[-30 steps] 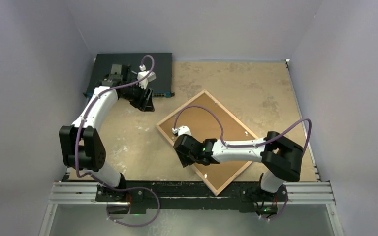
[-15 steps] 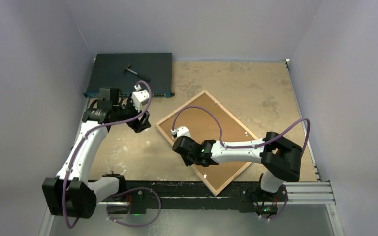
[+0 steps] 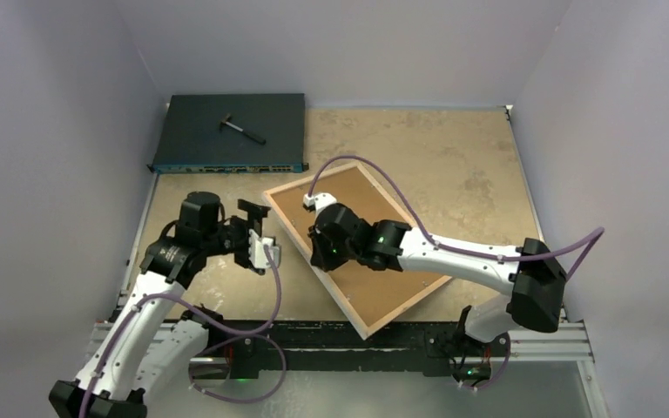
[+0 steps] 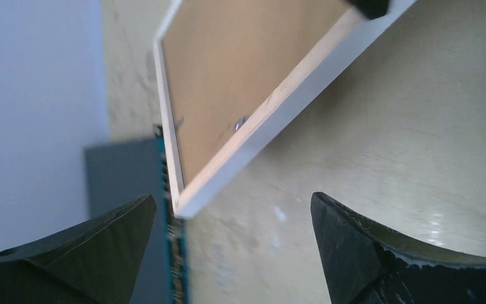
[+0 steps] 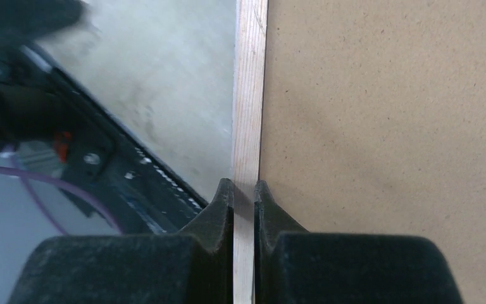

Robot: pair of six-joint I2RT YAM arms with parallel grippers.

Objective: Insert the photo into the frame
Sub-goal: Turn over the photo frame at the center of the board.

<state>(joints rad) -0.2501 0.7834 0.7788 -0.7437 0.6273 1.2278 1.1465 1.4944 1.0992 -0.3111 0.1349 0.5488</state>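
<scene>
Wood-backed white rectangular frame (image 3: 408, 306) lay face down, one edge off the tan desk (image 3: 453, 165); right tool (image 5: 244, 187) pinched its rail, left tool (image 4: 233, 199) gaped beside its corner. Lifting well needed that corner supported.

The frame (image 5: 250, 95) shows a pale bare-wood rail with fine grain; its outer edge is smooth white paint. Inside the rail, the backing board (image 5: 386, 126) is matt brown fibreboard, faintly speckled. Around the frame the bench (image 3: 453, 165) is beige, mottled, dully shiny. The right fingers (image 5: 218, 209) on the rail and the left fingers (image 4: 354, 253) near its corner are matt black plastic.
</scene>
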